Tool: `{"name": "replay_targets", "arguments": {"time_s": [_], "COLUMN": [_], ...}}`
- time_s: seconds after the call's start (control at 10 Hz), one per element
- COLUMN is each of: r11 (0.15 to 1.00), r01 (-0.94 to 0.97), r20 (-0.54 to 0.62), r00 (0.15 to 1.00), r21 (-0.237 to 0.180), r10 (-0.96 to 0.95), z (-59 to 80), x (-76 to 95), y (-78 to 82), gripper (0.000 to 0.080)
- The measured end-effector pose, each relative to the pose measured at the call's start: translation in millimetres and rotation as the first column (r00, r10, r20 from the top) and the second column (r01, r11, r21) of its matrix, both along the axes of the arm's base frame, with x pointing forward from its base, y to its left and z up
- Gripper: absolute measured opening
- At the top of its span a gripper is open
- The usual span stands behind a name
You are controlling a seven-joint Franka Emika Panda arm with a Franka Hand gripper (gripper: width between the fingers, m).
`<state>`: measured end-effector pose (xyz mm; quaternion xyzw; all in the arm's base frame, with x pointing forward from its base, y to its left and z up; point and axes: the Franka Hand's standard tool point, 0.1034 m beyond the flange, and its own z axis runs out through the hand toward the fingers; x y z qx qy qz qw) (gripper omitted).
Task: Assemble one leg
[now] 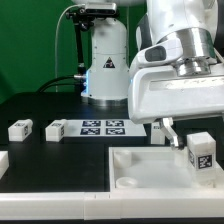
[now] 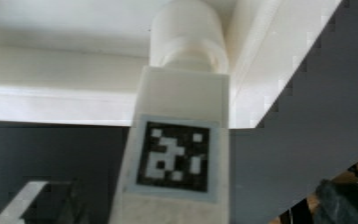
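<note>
One leg (image 1: 201, 153), a white block with a tag on its face, stands slightly tilted at the near right corner of the large white square piece (image 1: 150, 172). My gripper (image 1: 192, 138) is just above and around it. In the wrist view the leg (image 2: 179, 120) runs up the middle, and its narrow end meets a corner of the white piece (image 2: 69, 60). My gripper (image 2: 185, 208) is open. Its fingers (image 2: 23, 203) stand wide on either side, with dark gaps between them and the leg.
Two more legs (image 1: 20, 128) (image 1: 55, 129) lie at the exterior view's left, and a third (image 1: 3, 160) shows behind the white piece, by the gripper. The marker board (image 1: 103, 127) lies behind the white piece. The robot base (image 1: 105, 70) stands at the back.
</note>
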<state>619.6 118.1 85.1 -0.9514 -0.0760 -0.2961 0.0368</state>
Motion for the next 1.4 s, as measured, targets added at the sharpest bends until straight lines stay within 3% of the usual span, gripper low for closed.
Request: {"name": "replay_targets", "arguments": {"time_s": [0.3,0.6,0.8,1.0,1.3,1.4], "r11": [1.000,1.000,0.997,0.997,0.998,0.999], "r01": [0.000,0.015,0.076,0.071,0.049,0.039], "r20": [-0.001,-0.003,-0.019,-0.063,-0.294,-0.397], "r00": [1.000,1.000,0.997,0.996,0.955,0.918], "r21": [-0.003,0.004,0.034,0.027,0.032,0.032], "r10": [0.000,-0.015,-0.075,-0.069,-0.038,-0.023], "z": [29.7,27.7,24.1,23.7,22.0,19.4], "x": [6.2,5.8,6.7,13.2,13.9,7.2], "y": [-7.3,-8.0,-12.8,-16.9,-7.8,-5.0], "gripper": [0.0649,0.0649,0.0649,0.0649,0.0649,0.0649]}}
